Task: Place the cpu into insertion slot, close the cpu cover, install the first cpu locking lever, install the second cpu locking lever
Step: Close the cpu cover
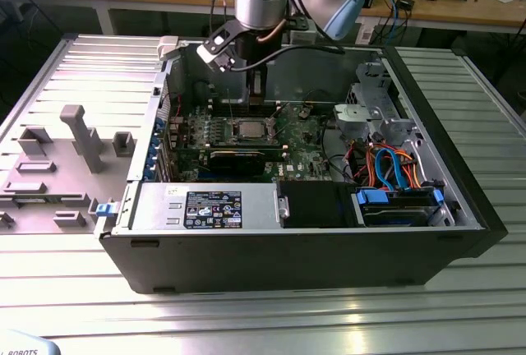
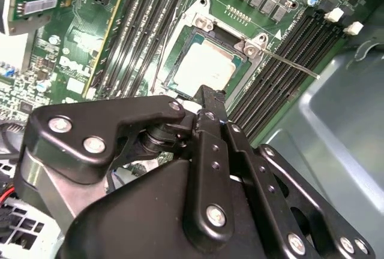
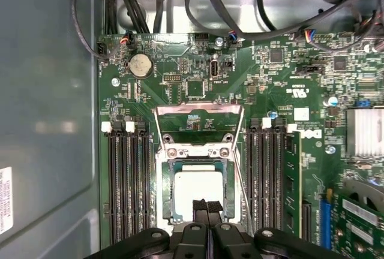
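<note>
The cpu [image 3: 198,190], a pale grey square chip, lies flat in the insertion slot [image 3: 165,187] of the green motherboard; I also see the cpu [image 2: 204,67] in the second wrist view. The cpu cover [image 3: 180,110] is tipped back open behind the socket, green board showing through its window. A thin locking lever [image 2: 291,65] sticks out sideways from the socket's corner. My gripper [image 3: 207,206] hangs just above the chip's near edge, its two black fingers pressed together with nothing between them. In the exterior view the gripper [image 1: 255,102] hovers over the socket [image 1: 249,129].
Black memory slots [image 3: 129,181] flank the socket on both sides. A long black expansion card [image 1: 238,158] lies in front of the socket. Cables [image 3: 198,7] hang over the board's far end. The case wall [image 3: 48,121] rises close beside the board, and a drive cage [image 1: 370,112] stands on the exterior view's right.
</note>
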Motion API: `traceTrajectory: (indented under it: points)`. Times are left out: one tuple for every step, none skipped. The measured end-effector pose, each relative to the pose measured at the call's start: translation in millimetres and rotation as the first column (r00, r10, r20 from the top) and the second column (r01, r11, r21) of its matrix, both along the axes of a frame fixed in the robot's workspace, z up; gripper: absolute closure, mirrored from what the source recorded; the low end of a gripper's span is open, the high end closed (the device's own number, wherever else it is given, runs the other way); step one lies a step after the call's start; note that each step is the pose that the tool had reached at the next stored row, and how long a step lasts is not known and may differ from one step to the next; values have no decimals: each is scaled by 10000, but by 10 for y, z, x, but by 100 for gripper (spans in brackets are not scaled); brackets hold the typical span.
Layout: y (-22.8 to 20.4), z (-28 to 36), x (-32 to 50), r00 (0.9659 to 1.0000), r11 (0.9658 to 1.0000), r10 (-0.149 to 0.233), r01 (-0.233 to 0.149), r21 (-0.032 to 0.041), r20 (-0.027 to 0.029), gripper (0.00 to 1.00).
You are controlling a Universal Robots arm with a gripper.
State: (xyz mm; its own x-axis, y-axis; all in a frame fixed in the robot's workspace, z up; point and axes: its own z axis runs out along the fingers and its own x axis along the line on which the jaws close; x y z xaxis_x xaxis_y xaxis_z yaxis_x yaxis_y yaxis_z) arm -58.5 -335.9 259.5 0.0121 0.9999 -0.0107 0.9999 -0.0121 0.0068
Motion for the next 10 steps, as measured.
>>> traceTrajectory:
  points:
    - [1,17,0,10000,10000,-1,1,-34,0,89]
    - [1,33,1,10000,10000,1,-1,-63,0,89]
    - [1,52,1,10000,10000,2,-2,-91,0,89]
    - [1,72,1,10000,9999,2,-2,-111,0,89]
    - [1,92,1,10000,9999,2,-2,-135,0,89]
    - [1,101,1,10000,9999,1,-1,-149,0,89]
    - [1,121,1,10000,9999,2,-2,-162,1,89]
    - [1,134,0,10000,9998,1,-1,-174,0,89]
    - [1,144,1,10000,9998,1,-1,-185,0,89]
    - [1,163,1,10000,9998,2,-2,-199,0,89]
